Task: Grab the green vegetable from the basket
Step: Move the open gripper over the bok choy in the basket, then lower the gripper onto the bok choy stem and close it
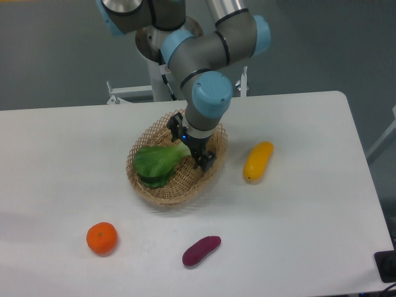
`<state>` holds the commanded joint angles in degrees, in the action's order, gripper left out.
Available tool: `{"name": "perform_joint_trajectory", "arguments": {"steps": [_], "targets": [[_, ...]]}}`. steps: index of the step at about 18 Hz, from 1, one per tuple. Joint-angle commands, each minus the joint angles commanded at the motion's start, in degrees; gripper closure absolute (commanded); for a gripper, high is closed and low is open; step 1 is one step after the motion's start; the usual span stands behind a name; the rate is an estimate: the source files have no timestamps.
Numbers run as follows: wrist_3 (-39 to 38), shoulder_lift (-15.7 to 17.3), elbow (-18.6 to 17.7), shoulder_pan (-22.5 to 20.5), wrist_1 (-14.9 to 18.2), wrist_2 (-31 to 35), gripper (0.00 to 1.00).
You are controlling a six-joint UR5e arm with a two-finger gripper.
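The green vegetable (156,164), a bok choy with dark leaves and a pale stem end, lies in the oval wicker basket (162,192) at the table's middle. Its leaves point left and its stem points right. My gripper (195,157) is lowered into the basket at the stem end, with one black finger (206,162) showing just right of the stem. The other finger shows at the upper left of the wrist. The jaws stand open and do not grip the stem.
A yellow squash (258,161) lies right of the basket. A purple sweet potato (201,250) lies in front of it. An orange (101,238) sits at the front left. The arm's base stands behind the table's far edge.
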<state>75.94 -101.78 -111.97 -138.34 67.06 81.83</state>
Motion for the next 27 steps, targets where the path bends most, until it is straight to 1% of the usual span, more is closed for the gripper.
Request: {"name": "perform_joint_trajectory", "arguments": {"steps": [1, 4, 5, 6, 9, 11, 14, 17, 20, 24, 27], "targets": [[-0.1, 0.0, -0.7, 0.0, -0.8, 0.0, 0.0], [-0.6, -0.1, -3.9, 0.1, -6.4, 0.1, 0.0], [-0.8, -0.2, -4.8, 0.1, -7.9, 0.1, 0.0], [-0.9, -0.2, -5.4, 0.1, -8.7, 0.1, 0.0], [-1.1, 0.0, -6.8, 0.1, -9.0, 0.2, 0.0], [-1.6, 0.0, -7.5, 1.3, -9.0, 1.7, 0.0], [-4.4, -0.6, -7.5, 2.7, -9.2, 3.4, 0.0], [-5.4, -0.8, -7.6, 2.9, -10.7, 3.4, 0.0], [-5.5, -0.7, -7.7, 2.9, -10.8, 3.4, 0.25], [-8.3, -0.7, -7.7, 3.3, -10.8, 3.4, 0.56], [-8.3, -0.3, -7.0, 3.3, -10.8, 3.3, 0.67]]}}
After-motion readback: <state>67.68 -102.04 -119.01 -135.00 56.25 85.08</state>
